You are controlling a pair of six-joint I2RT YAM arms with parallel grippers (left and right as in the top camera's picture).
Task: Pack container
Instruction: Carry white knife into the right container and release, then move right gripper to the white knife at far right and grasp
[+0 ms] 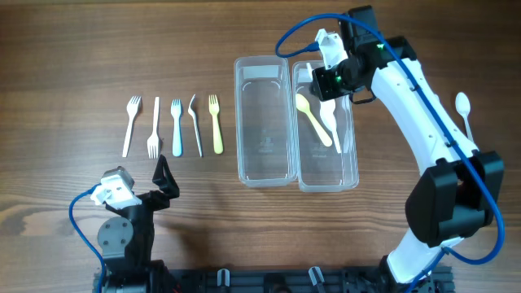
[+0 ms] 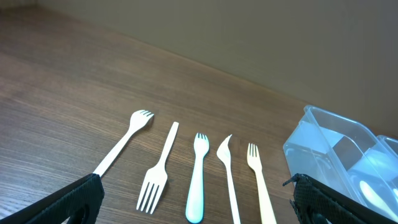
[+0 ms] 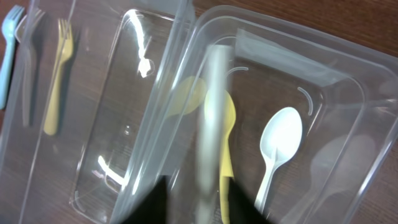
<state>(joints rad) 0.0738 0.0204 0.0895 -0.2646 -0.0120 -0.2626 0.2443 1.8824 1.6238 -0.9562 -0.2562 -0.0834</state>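
Note:
Two clear containers stand side by side, the left one [image 1: 264, 167] empty and the right one [image 1: 348, 167] holding a yellow spoon [image 1: 313, 120] and a white spoon [image 1: 336, 137]. My right gripper [image 1: 330, 81] hovers over the right container's far end. In the right wrist view my right gripper [image 3: 202, 199] is partly open around a pale, blurred utensil handle [image 3: 211, 112], above the yellow spoon [image 3: 229, 134] and beside the white spoon [image 3: 280, 137]. My left gripper [image 1: 167, 175] is open and empty, in front of a row of forks.
Left of the containers lie a white fork [image 1: 132, 122], another white fork [image 1: 154, 129], a blue fork [image 1: 177, 126], a white knife-like piece [image 1: 195, 124] and a yellow fork [image 1: 216, 122]. A white spoon [image 1: 464, 110] lies at the far right.

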